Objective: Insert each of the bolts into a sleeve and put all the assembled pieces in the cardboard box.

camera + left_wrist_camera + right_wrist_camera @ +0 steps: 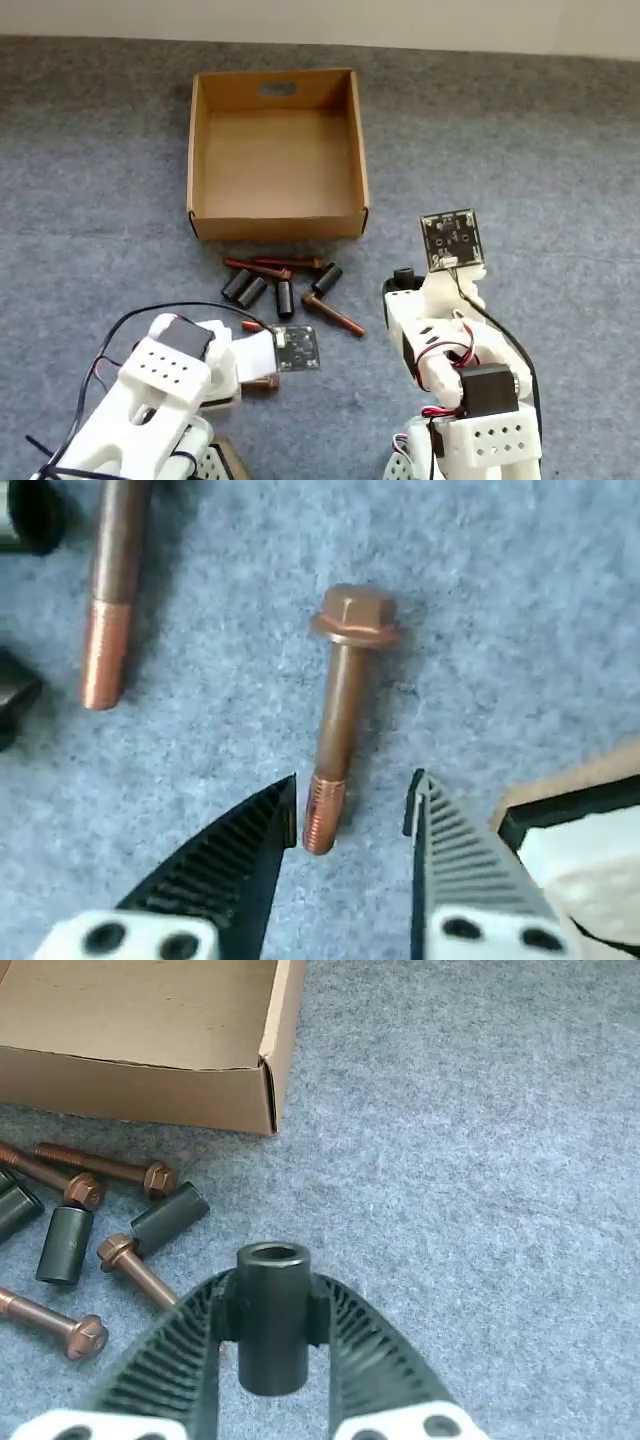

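Left wrist view: left tool [352, 785] wide, straddling threaded end of bolt [340, 710] lying on worktop [520, 610]. Right tool [270, 1295] clamped on upright sleeve [271, 1350]. Cardboard box [278, 228] far, beyond loose bolts [335, 317] and spare sleeves [284, 297].

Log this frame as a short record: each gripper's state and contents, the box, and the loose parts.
left gripper: open, straddling the threaded end of a bolt that lies on the carpet
right gripper: shut on a black sleeve, gripped across its side
cardboard box: open top, no pieces visible inside
loose bolts: on the carpet in front of the box
loose sleeves: among those bolts
assembled pieces: none visible
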You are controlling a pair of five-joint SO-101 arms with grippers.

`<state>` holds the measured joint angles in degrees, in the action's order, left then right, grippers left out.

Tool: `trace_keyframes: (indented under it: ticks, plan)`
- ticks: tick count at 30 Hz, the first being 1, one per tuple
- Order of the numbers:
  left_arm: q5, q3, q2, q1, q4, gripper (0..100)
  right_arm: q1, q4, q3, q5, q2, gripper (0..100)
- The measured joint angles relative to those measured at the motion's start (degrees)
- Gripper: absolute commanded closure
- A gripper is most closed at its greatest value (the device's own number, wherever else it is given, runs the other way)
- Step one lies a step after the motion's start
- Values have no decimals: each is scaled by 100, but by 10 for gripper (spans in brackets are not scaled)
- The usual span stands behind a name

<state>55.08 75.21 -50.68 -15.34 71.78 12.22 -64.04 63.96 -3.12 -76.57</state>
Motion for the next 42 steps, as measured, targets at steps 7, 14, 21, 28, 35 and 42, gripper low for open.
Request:
trace_keyframes:
  ticks: [7, 14, 21, 28, 35, 42]
  plan:
    - [-756, -220, 0, -791, -18, 801, 0, 0, 0, 0, 0, 992]
    - [-1626, -114, 0, -1538, -888, 801, 0, 0, 0, 0, 0, 992]
    - [-1688, 281, 0, -1547, -1618, 803, 0, 0, 0, 0, 0, 992]
    - [-1688, 299, 0, -1547, -1626, 806, 0, 0, 0, 0, 0, 992]
    - [-1697, 299, 0, -1547, -1662, 982, 0, 0, 0, 0, 0, 992]
    - [-1705, 308, 0, -1547, -1697, 915, 0, 0, 0, 0, 0, 992]
